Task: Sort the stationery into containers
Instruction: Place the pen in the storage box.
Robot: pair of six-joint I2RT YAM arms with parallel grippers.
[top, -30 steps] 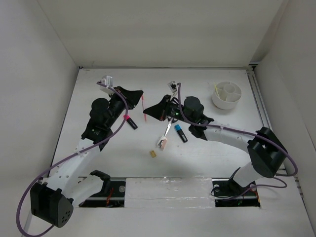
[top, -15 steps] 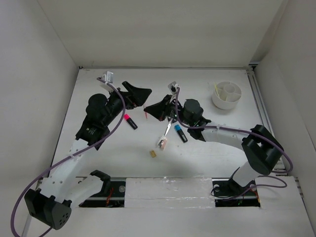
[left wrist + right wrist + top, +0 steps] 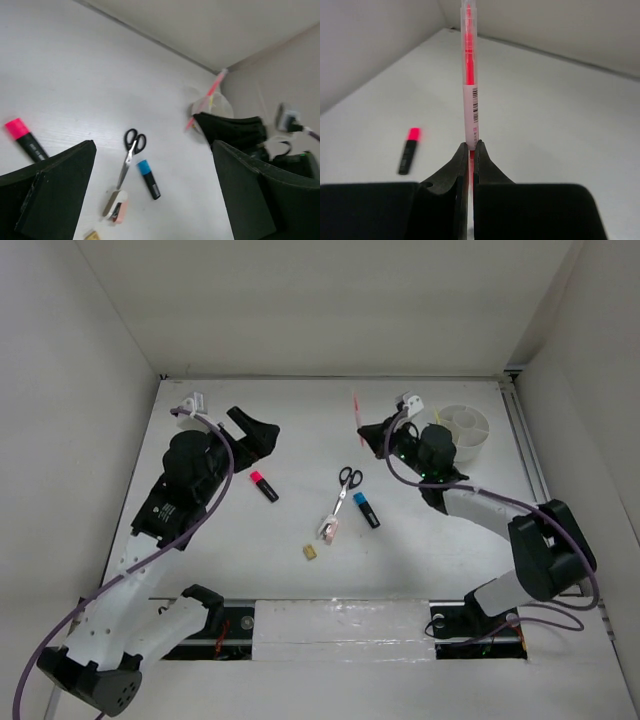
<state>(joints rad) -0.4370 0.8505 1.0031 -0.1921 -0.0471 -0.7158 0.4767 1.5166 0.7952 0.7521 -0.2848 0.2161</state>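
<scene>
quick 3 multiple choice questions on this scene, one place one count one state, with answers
1. In the top view, the pink-capped marker lies: A left of the scissors B right of them C on top of them
2. Markers in view: A one B two C three
3. The right tool is: A open and empty B shut on the red pen C shut on nothing

Answers: 1 A, it sits apart, left of the handles. 2 B, the pink-capped one and a blue-capped marker. 3 B, it clamps the pen's lower end.
</scene>
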